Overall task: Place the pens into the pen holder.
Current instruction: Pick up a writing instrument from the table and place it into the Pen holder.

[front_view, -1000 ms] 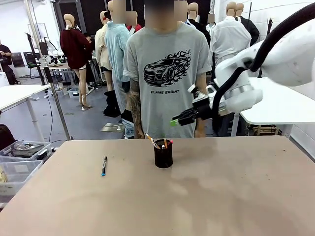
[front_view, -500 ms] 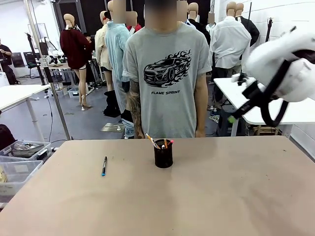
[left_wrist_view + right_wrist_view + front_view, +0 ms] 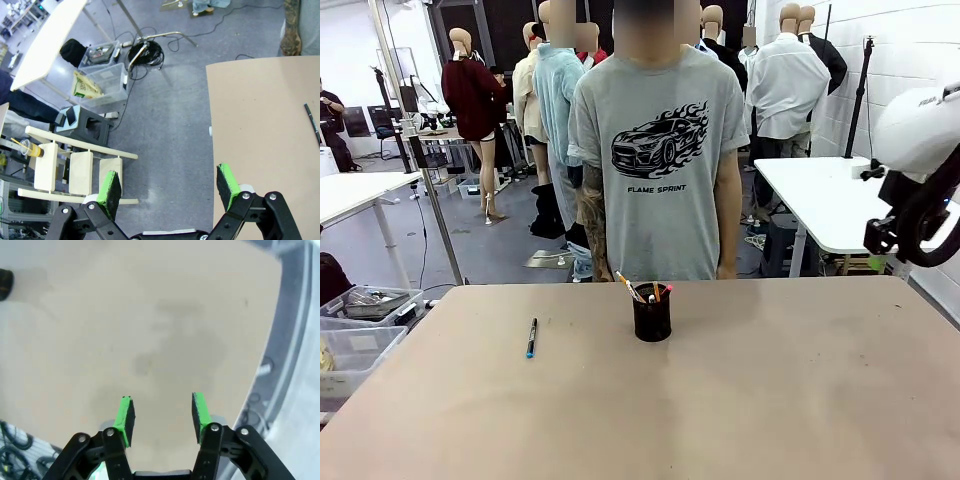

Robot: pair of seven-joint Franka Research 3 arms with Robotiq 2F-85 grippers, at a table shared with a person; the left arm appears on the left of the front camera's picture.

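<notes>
The black mesh pen holder (image 3: pixel 652 318) stands at the far middle of the table, with an orange, a pink-tipped and a pale pen (image 3: pixel 642 291) sticking out of it. A dark pen with blue ends (image 3: pixel 531 337) lies flat on the table to the holder's left; its dark shaft (image 3: pixel 313 122) also appears in the left wrist view. My left gripper (image 3: pixel 169 184) is open and holds nothing, hanging over the floor beside the table's edge. My right gripper (image 3: pixel 162 417) is open and holds nothing, high above bare tabletop, with the holder's dark rim (image 3: pixel 5 282) at the picture's edge.
A person in a grey T-shirt (image 3: pixel 660 150) stands at the far side, right behind the holder. My right arm (image 3: pixel 920 170) hangs at the right edge. Plastic bins (image 3: pixel 355 330) sit left of the table. A wooden chair (image 3: pixel 75 170) and cables lie on the floor.
My right arm has swung away from above the holder to the far right edge of the front view. The pens and holder have not moved.
</notes>
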